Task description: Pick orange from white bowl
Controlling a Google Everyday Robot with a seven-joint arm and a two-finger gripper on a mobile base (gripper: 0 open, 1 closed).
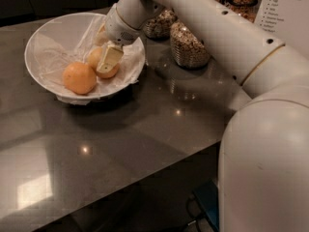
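Observation:
The white bowl (35, 36), lined with crumpled white paper, stands at the table's back left. In it lie two round fruits side by side. The paler, yellowish orange (93, 58) is on the right. My gripper (103, 53) reaches down into the bowl from the right and is part open around this orange. One cream-coloured finger (110, 58) lies across the fruit's front, and the other is mostly hidden behind it. The orange still rests on the paper.
A deeper orange fruit (79, 77) lies just left of the one between my fingers, touching or nearly touching it. Glass jars of cereal (188, 45) stand behind the bowl to the right. A printed sign (285, 8) is at the back right. The dark table's front edge (145, 178) runs diagonally.

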